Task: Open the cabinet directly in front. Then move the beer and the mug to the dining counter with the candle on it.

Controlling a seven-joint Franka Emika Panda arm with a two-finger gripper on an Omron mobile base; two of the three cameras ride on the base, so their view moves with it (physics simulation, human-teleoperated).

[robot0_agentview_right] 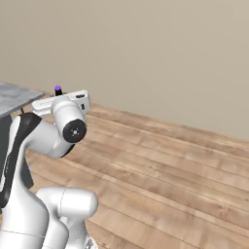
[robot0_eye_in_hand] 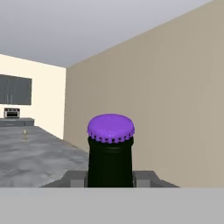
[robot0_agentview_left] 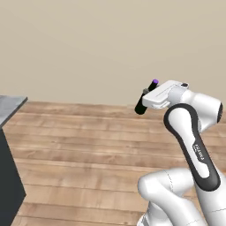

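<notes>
The beer point(robot0_agentview_left: 142, 102) sits in the right centre of the left base view, a dark bottle tilted with its purple cap up and to the right, its body projecting down-left from the white hand. In the hand view the capped neck point(robot0_eye_in_hand: 110, 151) rises at bottom centre, with the gripper point(robot0_eye_in_hand: 110, 179) closed against it on both sides, so the bottle is clamped and carried in the air above the wooden floor point(robot0_agentview_left: 88, 145), well clear of any surface. In the right base view only the purple cap point(robot0_agentview_right: 58, 90) peeks above the hand at the upper left.

A grey-veined slab, likely the dining counter point(robot0_eye_in_hand: 39, 157), spreads across the lower left of the hand view; a tiny pale object far off on it, at the left edge, may be the candle point(robot0_eye_in_hand: 25, 134), though it is too small to be sure. A corner of the same table point(robot0_agentview_left: 11, 106) shows at the left edge of the left base view.

Judging by this, the beer is out of the cabinet and in transit. Setting it on the table remains, and then the mug must be fetched and delivered.
</notes>
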